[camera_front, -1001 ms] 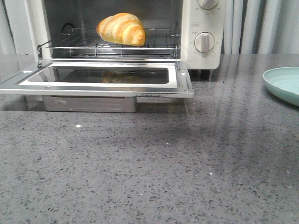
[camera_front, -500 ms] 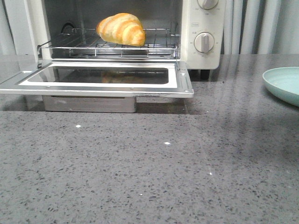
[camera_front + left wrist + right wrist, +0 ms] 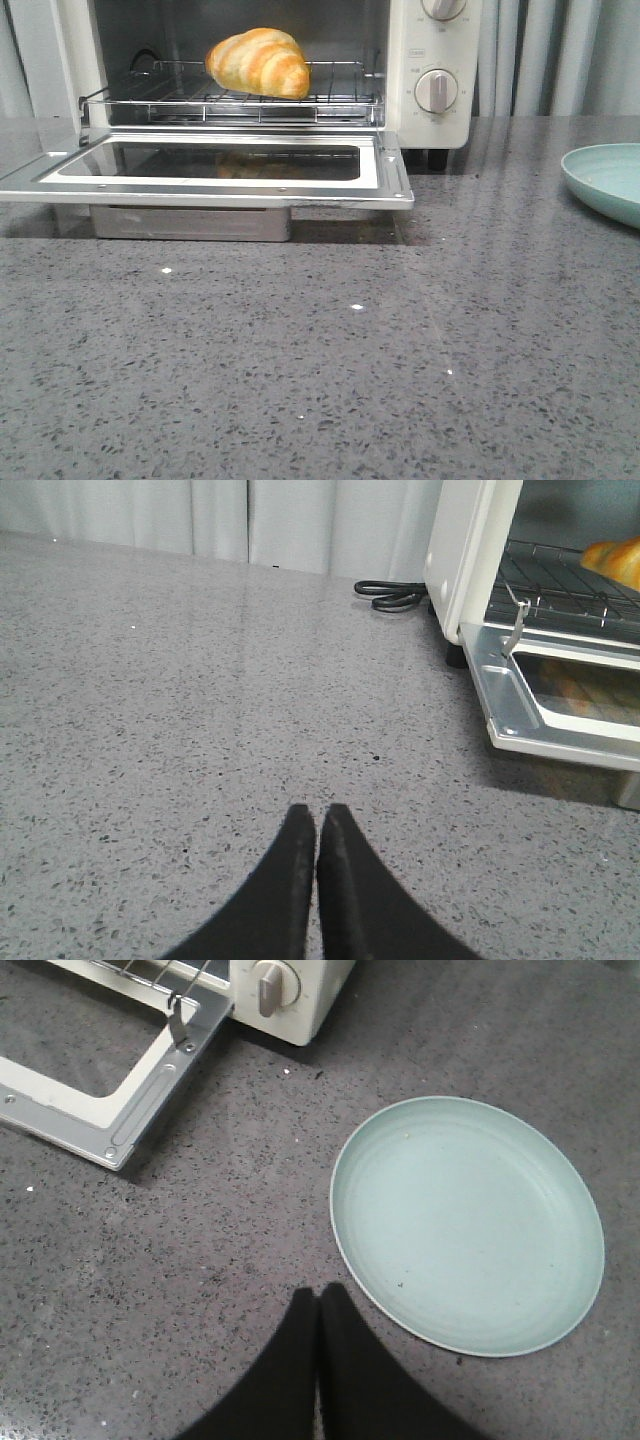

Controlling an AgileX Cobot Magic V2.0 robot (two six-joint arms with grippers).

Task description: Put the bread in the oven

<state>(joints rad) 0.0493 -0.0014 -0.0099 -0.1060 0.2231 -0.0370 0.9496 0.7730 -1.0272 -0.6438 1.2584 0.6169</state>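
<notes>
Your left pincer was pressed fully shut, its two black fingers touching along their length, with nothing between them; it hung just above the grey speckled counter, well to the side of the oven. Your right pincer was shut the same way, gripping nothing, its tips close to the rim of the pale green plate, though from that angle you could not tell whether they touched the rim or only hovered beside it.

The bread lay on the wire rack inside the oven, towards the middle of the rack and clear of both side walls. Its long axis ran roughly across the oven's width, parallel to the open door, with the fuller rounded end towards your left and the tapering end towards your right and slightly forward. The door was dropped flat and wide open, and the bread's faint reflection showed in its glass.

Compared with a second before, the bread, rack, door and plate sat where they had been.
</notes>
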